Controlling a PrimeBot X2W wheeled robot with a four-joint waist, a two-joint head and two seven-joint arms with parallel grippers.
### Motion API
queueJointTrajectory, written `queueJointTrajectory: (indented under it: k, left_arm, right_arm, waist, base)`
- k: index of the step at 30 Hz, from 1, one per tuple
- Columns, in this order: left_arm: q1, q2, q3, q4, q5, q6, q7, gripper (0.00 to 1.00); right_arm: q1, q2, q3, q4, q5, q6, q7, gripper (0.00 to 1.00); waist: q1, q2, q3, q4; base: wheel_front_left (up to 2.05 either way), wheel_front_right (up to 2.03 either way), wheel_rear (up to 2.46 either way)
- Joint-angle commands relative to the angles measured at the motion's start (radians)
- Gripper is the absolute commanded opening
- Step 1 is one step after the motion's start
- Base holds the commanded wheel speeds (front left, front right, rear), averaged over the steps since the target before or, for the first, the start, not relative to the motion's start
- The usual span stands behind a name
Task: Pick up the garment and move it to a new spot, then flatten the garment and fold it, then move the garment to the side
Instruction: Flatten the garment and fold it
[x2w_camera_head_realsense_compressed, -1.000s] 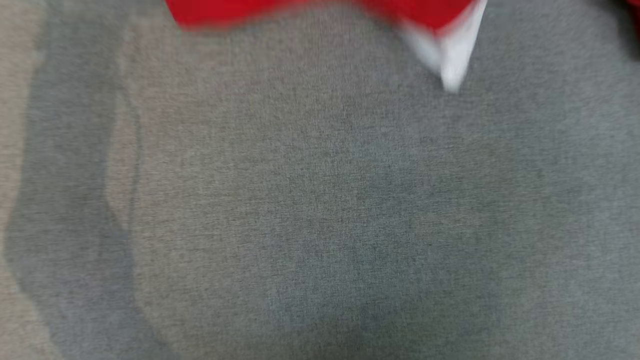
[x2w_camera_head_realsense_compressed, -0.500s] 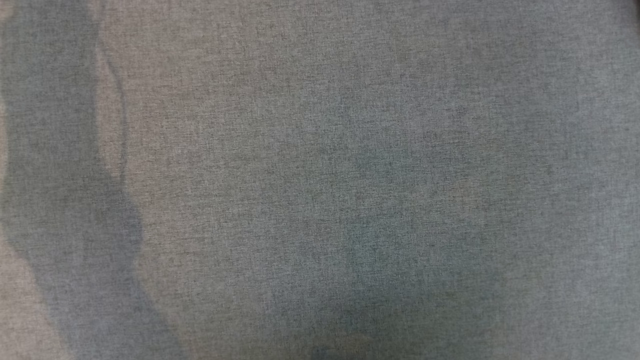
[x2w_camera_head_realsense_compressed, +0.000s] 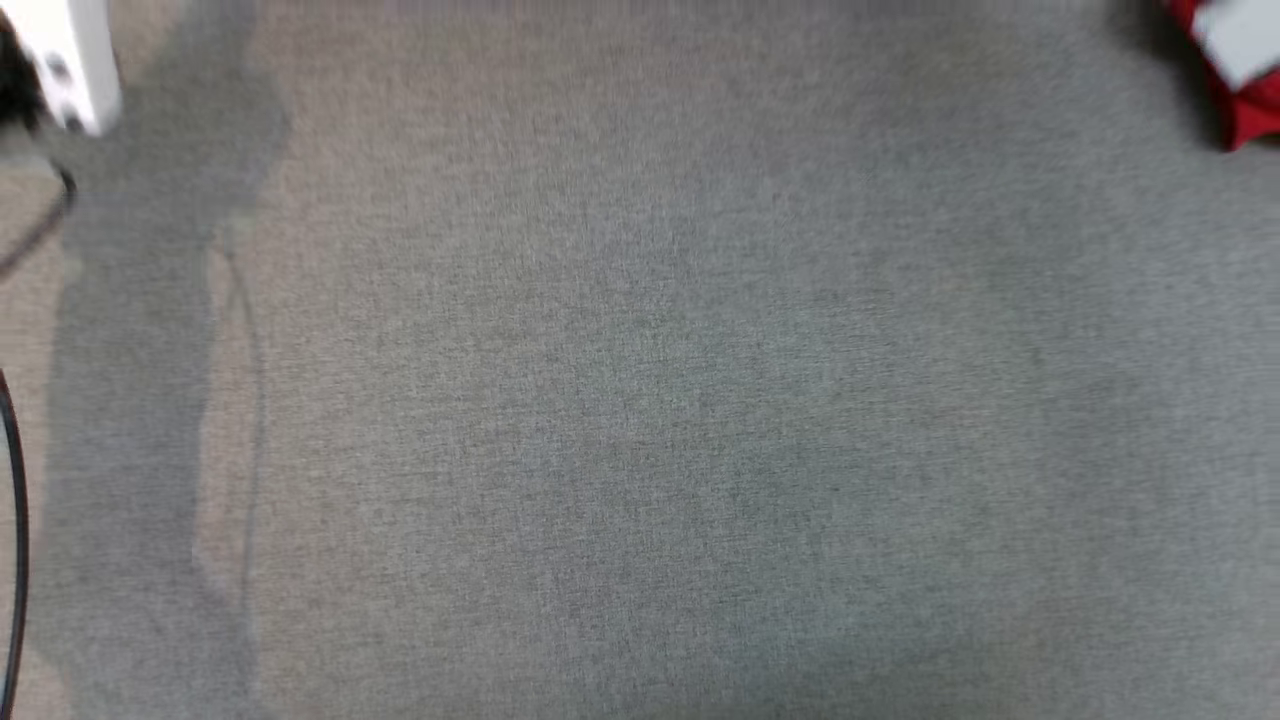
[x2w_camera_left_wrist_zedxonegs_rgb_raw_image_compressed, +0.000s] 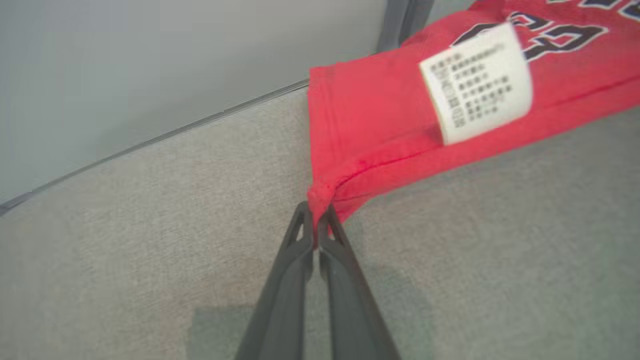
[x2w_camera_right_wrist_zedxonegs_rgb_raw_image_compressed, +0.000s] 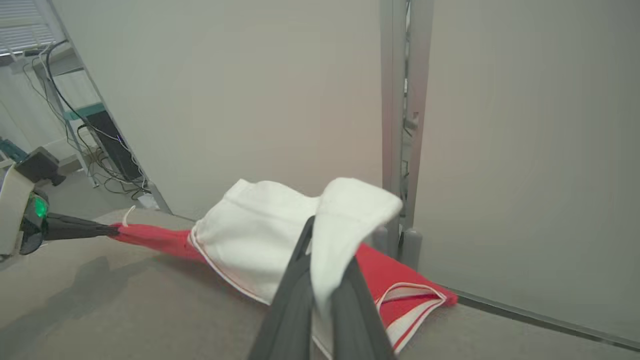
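The garment (x2w_camera_left_wrist_zedxonegs_rgb_raw_image_compressed: 380, 115) is red with dark lettering, a white care label (x2w_camera_left_wrist_zedxonegs_rgb_raw_image_compressed: 475, 82) and white panels. It hangs stretched between both grippers just above the grey table (x2w_camera_head_realsense_compressed: 640, 400). My left gripper (x2w_camera_left_wrist_zedxonegs_rgb_raw_image_compressed: 315, 220) is shut on a red hemmed corner. In the right wrist view my right gripper (x2w_camera_right_wrist_zedxonegs_rgb_raw_image_compressed: 320, 250) is shut on a white fold of the garment (x2w_camera_right_wrist_zedxonegs_rgb_raw_image_compressed: 250, 240), and the left gripper (x2w_camera_right_wrist_zedxonegs_rgb_raw_image_compressed: 112, 230) shows at the far left, pinching the red end. In the head view another red cloth shows at the top right corner.
Grey partition walls (x2w_camera_right_wrist_zedxonegs_rgb_raw_image_compressed: 250, 100) and a metal post (x2w_camera_right_wrist_zedxonegs_rgb_raw_image_compressed: 400, 125) stand right behind the table edge. A shelf with cables (x2w_camera_right_wrist_zedxonegs_rgb_raw_image_compressed: 85, 125) stands beyond. In the head view a pale arm part (x2w_camera_head_realsense_compressed: 70, 60) sits at the top left and a black cable (x2w_camera_head_realsense_compressed: 15, 500) runs along the left edge.
The head view has shifted. The red garment was at the top edge and dropped out of the picture, and another red cloth now shows at the top right corner; a pale arm part has come in at the top left.
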Motion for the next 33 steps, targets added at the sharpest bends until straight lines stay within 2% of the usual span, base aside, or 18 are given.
queueJointTrajectory:
  k: [1, 9, 14, 15, 16, 17, 25, 33]
  left_arm:
    - [0.098, 0.04, -0.051, -0.069, -0.091, 0.001, 0.043, 0.0]
    - [0.329, 0.147, -0.168, -0.256, -0.272, 0.001, 0.165, 0.0]
    - [0.443, 0.216, -0.194, -0.358, -0.358, 0.001, 0.221, 0.0]
    - [0.443, 0.216, -0.194, -0.358, -0.358, 0.001, 0.221, 0.0]
    - [0.48, 0.245, -0.199, -0.399, -0.383, 0.004, 0.24, 0.0]
    - [0.48, 0.245, -0.199, -0.399, -0.383, 0.004, 0.24, 0.0]
    - [0.645, 0.35, -0.216, -0.6, -0.458, 0.075, 0.246, 0.0]
    - [0.796, 0.453, -0.237, -0.788, -0.521, 0.157, 0.232, 0.0]
  right_arm:
    - [0.095, -0.053, 0.047, -0.028, 0.048, 0.0, 0.02, 0.0]
    - [0.308, -0.128, 0.165, -0.105, 0.146, 0.0, 0.029, 0.0]
    - [0.424, -0.159, 0.227, -0.157, 0.208, 0.0, 0.025, 0.0]
    - [0.424, -0.159, 0.227, -0.157, 0.208, 0.0, 0.025, 0.0]
    - [0.465, -0.174, 0.253, -0.179, 0.23, 0.0, 0.029, 0.0]
    - [0.465, -0.174, 0.253, -0.179, 0.23, 0.0, 0.029, 0.0]
    - [0.624, -0.236, 0.307, -0.261, 0.341, 0.0, 0.011, 0.0]
    - [0.779, -0.354, 0.332, -0.381, 0.431, 0.0, -0.008, 0.0]
  waist:
    - [0.0, 0.0, -0.109, 0.001]
    - [0.0, 0.0, -0.291, 0.016]
    - [0.0, 0.0, -0.375, 0.026]
    - [0.0, 0.0, -0.375, 0.026]
    - [0.0, 0.0, -0.401, 0.028]
    - [0.0, 0.0, -0.401, 0.028]
    - [0.0, 0.0, -0.464, 0.035]
    - [0.0, 0.0, -0.509, 0.043]
  base:
    - [0.0, 0.0, 0.0]
    - [0.0, 0.0, 0.0]
    - [0.0, 0.0, 0.0]
    - [0.0, 0.0, 0.0]
    - [0.0, 0.0, 0.0]
    - [0.0, 0.0, 0.0]
    - [0.0, 0.0, 0.0]
    - [0.0, 0.0, 0.0]
